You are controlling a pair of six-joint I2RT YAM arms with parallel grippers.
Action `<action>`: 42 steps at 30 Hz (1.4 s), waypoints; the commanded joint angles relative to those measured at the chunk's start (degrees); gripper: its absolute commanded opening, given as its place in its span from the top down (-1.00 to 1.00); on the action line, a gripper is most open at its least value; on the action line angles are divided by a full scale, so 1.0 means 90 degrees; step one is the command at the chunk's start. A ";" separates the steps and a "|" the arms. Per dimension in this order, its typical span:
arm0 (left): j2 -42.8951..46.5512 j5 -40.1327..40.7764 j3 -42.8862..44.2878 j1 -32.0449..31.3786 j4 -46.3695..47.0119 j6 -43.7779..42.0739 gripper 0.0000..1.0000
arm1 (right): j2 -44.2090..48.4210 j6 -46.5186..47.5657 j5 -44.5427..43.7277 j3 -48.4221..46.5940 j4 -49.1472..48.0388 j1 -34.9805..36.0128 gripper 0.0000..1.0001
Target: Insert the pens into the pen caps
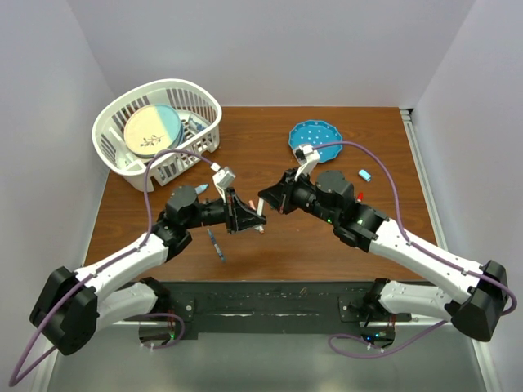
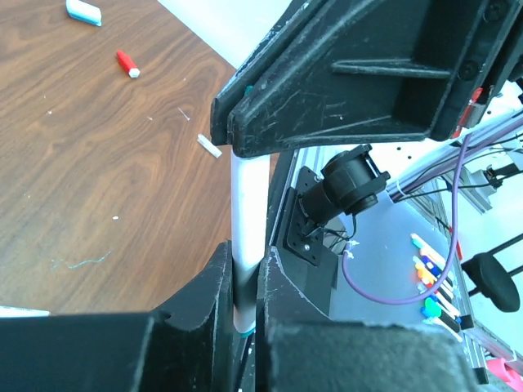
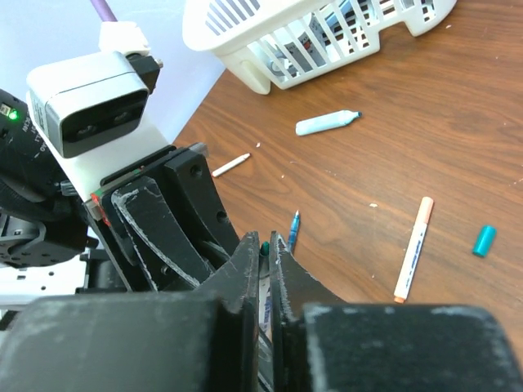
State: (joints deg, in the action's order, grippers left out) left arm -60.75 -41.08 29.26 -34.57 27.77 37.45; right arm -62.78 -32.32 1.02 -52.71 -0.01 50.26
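Mid-table — left gripper (image 2: 245,263) and right gripper (image 3: 265,245) both clamped on one white pen (image 2: 249,204) | other pens (image 3: 413,249), caps (image 3: 485,240) loose | looks mostly undone

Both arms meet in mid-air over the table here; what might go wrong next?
1. Left gripper and right gripper both pinch one white pen; any sideways pull may bend it or twist it loose.
2. No cap shows at that joint, so seating is unverifiable.
3. A dark blue pen lies close by; lowering could knock it.

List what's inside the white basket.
A yellow-and-blue plate sits inside the basket; bluish items beside it are unclear. Whatever lies under the plate is covered.
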 commanded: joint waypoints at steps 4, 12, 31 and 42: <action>0.0236 0.0441 0.0197 0.0052 -0.0769 -0.0488 1.00 | 0.0169 -0.0062 -0.0103 -0.0403 0.0273 0.0021 0.23; 0.1055 0.2404 0.0558 0.0061 -0.2994 -0.1095 1.00 | 0.0385 -0.0238 -0.1596 -0.0071 0.1280 -0.0008 0.13; 0.2512 0.3578 0.1017 0.0061 -0.4980 -0.1769 1.00 | -0.3471 0.0641 -0.1442 -0.1106 0.0988 -0.1062 0.16; 0.2541 0.3549 0.1056 0.0061 -0.5000 -0.1866 1.00 | -0.4791 0.0934 -0.0983 -0.1711 0.0744 -0.1121 0.10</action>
State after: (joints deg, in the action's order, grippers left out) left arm -38.52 -9.58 37.63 -34.13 -17.93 22.68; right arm -104.62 -25.89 -9.52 -65.08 9.02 40.32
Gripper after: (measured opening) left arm 0.144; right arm 0.448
